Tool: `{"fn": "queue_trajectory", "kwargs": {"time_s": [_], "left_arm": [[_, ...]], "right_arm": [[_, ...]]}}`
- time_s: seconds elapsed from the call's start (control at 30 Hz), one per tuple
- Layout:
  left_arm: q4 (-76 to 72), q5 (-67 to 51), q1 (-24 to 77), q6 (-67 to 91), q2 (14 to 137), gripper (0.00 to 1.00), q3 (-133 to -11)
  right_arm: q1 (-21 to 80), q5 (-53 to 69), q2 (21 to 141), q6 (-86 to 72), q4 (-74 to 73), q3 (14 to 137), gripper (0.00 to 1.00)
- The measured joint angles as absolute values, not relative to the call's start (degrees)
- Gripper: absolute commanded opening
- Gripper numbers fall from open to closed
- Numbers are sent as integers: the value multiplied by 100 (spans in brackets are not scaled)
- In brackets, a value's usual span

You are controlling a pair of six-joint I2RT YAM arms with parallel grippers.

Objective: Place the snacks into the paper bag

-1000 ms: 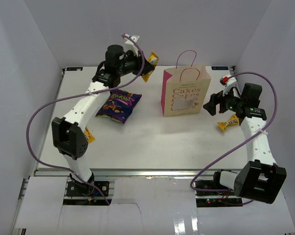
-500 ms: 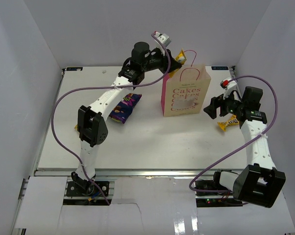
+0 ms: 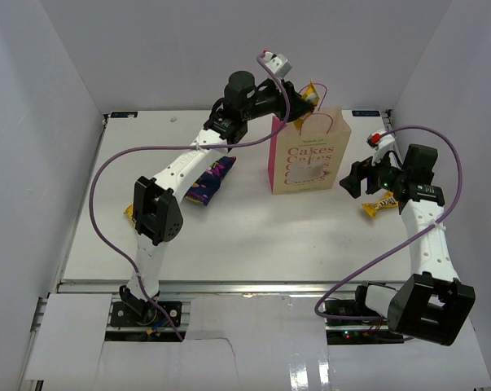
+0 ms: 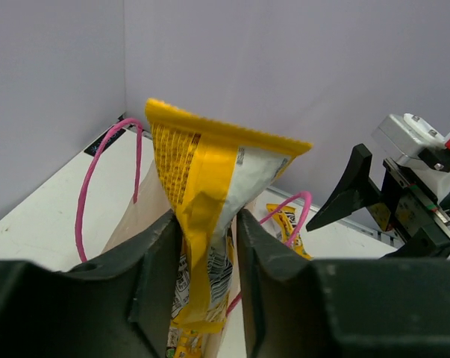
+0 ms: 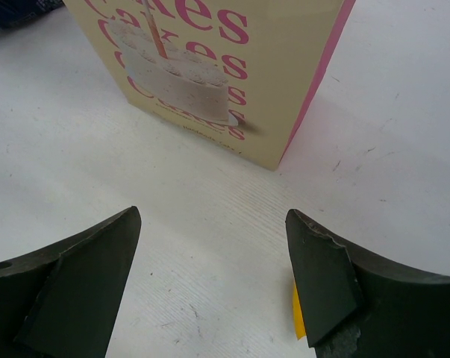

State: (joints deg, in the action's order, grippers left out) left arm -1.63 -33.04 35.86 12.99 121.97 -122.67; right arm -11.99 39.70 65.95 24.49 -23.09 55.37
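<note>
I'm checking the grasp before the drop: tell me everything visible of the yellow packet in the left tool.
The yellow packet is a crinkly wrapper, yellow with a white printed panel and a crimped top edge. It stands upright, pinched at its middle by the left tool, above the open mouth of the paper bag. Whether its lower end touches the bag is unclear.

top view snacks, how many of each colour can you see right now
yellow crinkly snack packets: 3 (one held up, one beside the right arm, one peeking out by the left arm's elbow)
purple-blue crinkly snack bag: 1
total: 4
</note>
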Motion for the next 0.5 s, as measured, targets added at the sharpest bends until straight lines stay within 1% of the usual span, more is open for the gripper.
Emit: {"fn": "queue_trajectory", "kwargs": {"time_s": [0.07,0.17,0.5], "left_arm": [[-209,-3260,3586,1339,12252,56,-12285],[-220,-3197,3586,1391,12348,64,-12285],[34,-2764,3579,1201,12372,75,-12361]], "right_arm": [[-1199,3940,6595,2449,-2314,5537,84],[-1199,3909,6595,2449,-2333,5537,84],[-1199,3531,6775,2659,-2578,5607,85]]}}
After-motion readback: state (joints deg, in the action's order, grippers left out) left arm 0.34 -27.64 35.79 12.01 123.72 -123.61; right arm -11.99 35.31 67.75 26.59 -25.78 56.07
